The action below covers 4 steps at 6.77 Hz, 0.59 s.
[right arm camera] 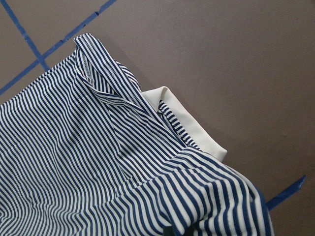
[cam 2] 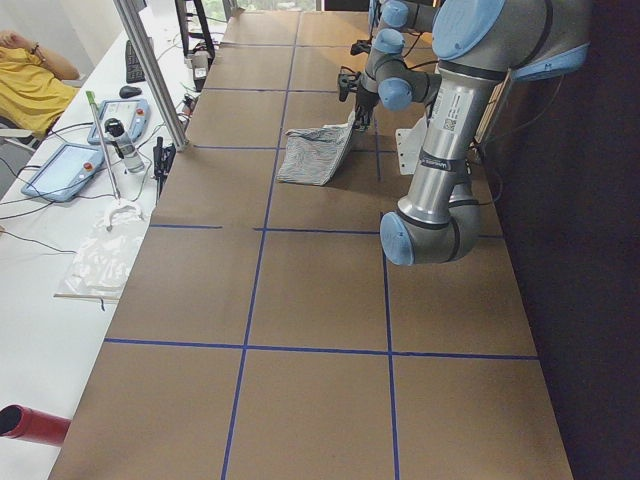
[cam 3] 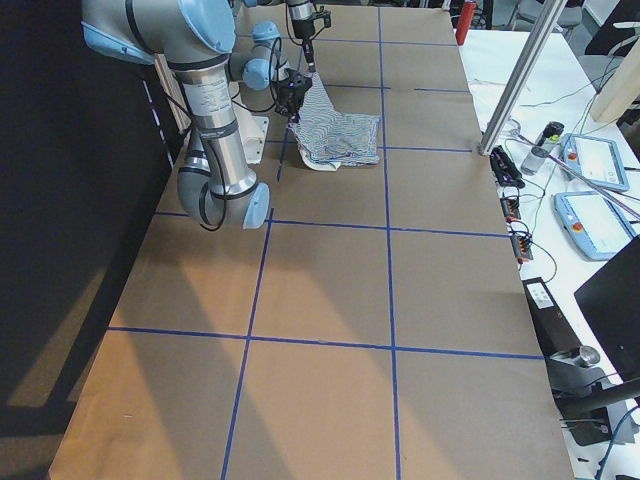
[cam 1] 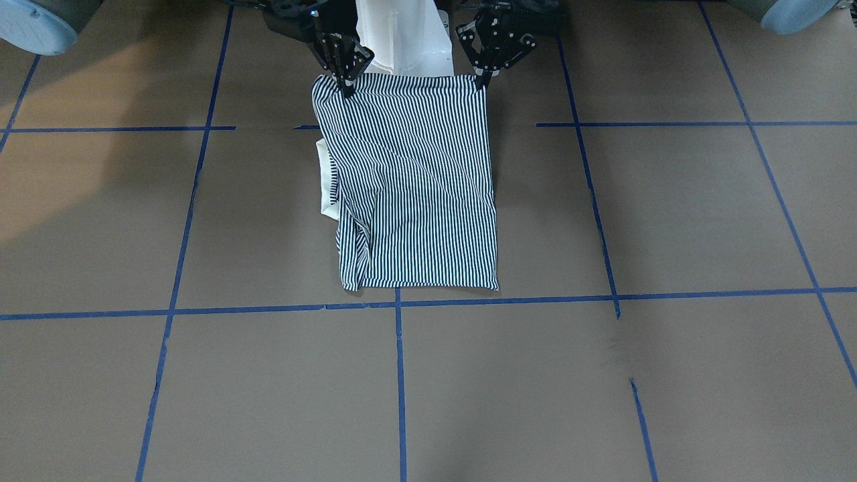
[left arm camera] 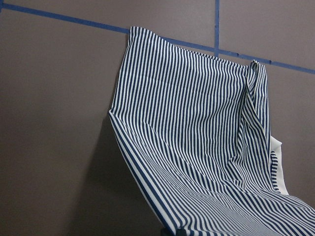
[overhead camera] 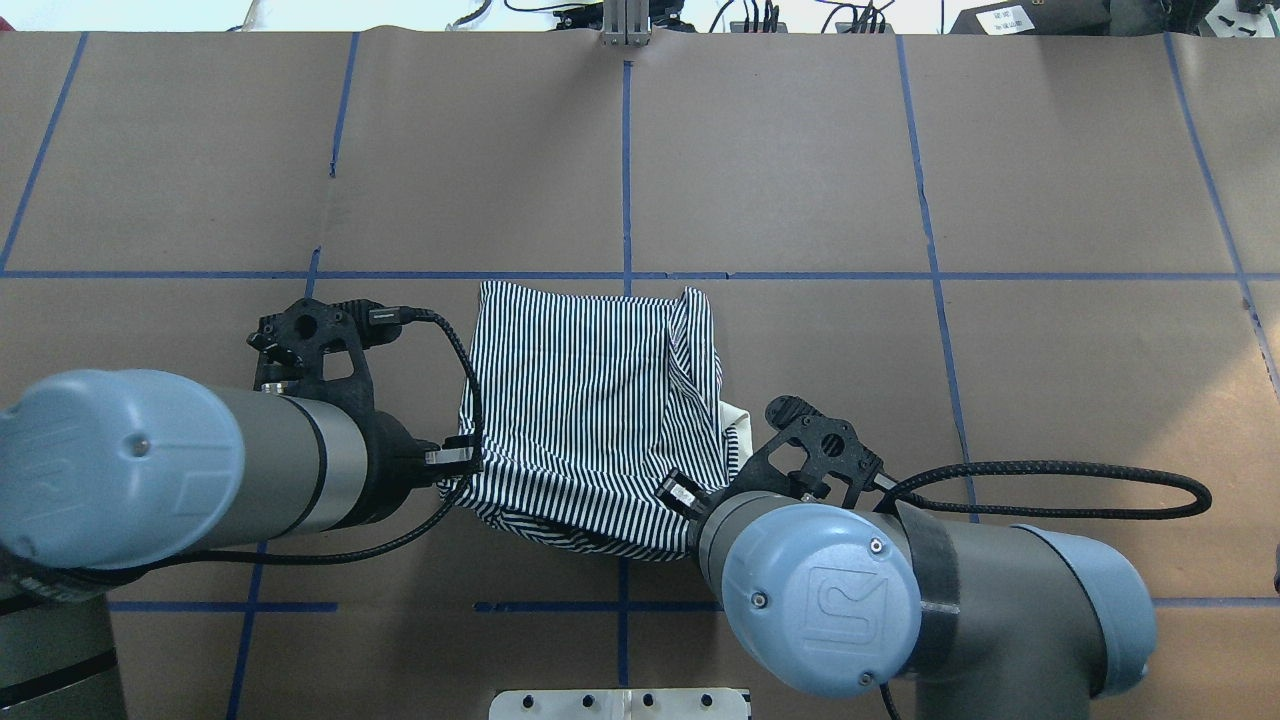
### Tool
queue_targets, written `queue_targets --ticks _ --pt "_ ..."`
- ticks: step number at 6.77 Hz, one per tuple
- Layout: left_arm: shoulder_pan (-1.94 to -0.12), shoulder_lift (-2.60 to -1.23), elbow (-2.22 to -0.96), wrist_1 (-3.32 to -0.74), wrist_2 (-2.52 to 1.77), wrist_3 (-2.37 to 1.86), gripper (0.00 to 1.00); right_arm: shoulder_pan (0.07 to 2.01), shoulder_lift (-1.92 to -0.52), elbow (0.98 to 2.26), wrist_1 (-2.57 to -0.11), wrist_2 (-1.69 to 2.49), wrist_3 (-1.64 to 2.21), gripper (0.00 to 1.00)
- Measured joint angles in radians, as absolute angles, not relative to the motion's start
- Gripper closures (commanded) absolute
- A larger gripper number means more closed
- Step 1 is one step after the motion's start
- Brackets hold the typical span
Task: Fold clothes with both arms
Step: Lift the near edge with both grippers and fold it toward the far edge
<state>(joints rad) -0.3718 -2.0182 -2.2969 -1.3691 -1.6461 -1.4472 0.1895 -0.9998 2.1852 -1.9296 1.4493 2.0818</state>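
Note:
The striped polo shirt [cam 1: 415, 181] lies folded on the brown table, its far edge at a blue tape line. Its cream collar [cam 1: 328, 191] sticks out on the robot's right side and shows in the right wrist view [right arm camera: 192, 128]. My left gripper [cam 1: 482, 84] is shut on one corner of the shirt's edge nearest the robot. My right gripper [cam 1: 346, 90] is shut on the other corner. Both hold that edge lifted off the table. In the overhead view the shirt [overhead camera: 590, 400] hangs between the left gripper [overhead camera: 465, 462] and the right gripper [overhead camera: 678, 493].
The white pedestal base [cam 1: 408, 40] stands just behind the lifted edge. Blue tape lines [cam 1: 399, 375] grid the brown table. A metal post [cam 2: 150, 70], tablets [cam 2: 65, 170] and a bottle stand on the white bench beside the table.

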Motion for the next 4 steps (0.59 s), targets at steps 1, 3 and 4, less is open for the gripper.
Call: queue_targets --ticks 1,3,4 --pt "-0.402 -2.046 -2.244 -1.367 -1.645 -1.404 1.0 0.224 -0.978 2.153 -1.931 1.442 2.051 1.0" --pt "-0.48 -2.111 -2.125 -1.379 -1.644 -1.344 1.0 0.316 -0.926 2.015 -1.846 1.44 2.014 1.0" --pt "-0.516 -2.128 -2.072 -1.405 -1.644 -1.318 1.0 0.358 -0.899 1.907 -1.762 1.441 2.001 1.0"
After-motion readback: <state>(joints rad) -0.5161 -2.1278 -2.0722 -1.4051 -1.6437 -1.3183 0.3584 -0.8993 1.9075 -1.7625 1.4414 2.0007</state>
